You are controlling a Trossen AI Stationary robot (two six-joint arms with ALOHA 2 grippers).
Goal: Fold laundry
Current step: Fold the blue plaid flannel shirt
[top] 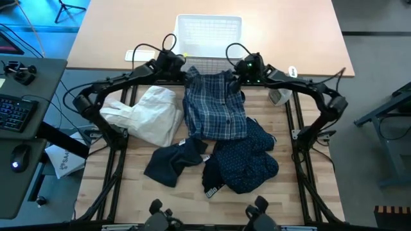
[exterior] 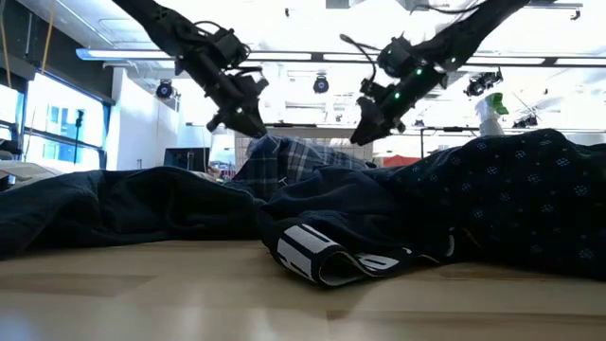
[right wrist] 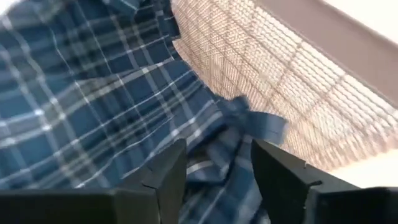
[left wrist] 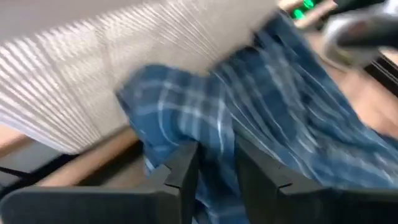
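Observation:
The blue-and-white plaid shirt [top: 215,106] lies spread in the middle of the table, its near end resting on the navy dotted shirt [top: 247,157]. My left gripper [top: 186,72] is opening at its far left corner and my right gripper [top: 236,78] at its far right corner, both just in front of the white basket [top: 209,29]. A small dark piece [top: 172,162] lies on the table near the front. In the low view the plaid shirt [exterior: 284,156] shows between both grippers, behind the navy shirt [exterior: 492,204]. My left gripper is opening at the plaid shirt's far left corner [left wrist: 214,158], slanting down from the far side. The bunched cloth runs from there toward the table's middle. One layer or several, I cannot tell. My right gripper has the plaid shirt's far right edge [right wrist: 217,165] between its two opening fingers [right wrist: 168,177], slanting down from the far side. A crumpled bit of cloth [right wrist: 252,121] sticks out past the fingers toward the basket. The rest of the shirt lies on the table.
A cream garment [top: 148,112] lies left of the plaid shirt. The lattice basket [right wrist: 292,93] stands right behind both grippers at the far edge. A black-and-white striped hem [exterior: 317,256] lies at the near front. Black frame rails [top: 115,154] run along both table sides.

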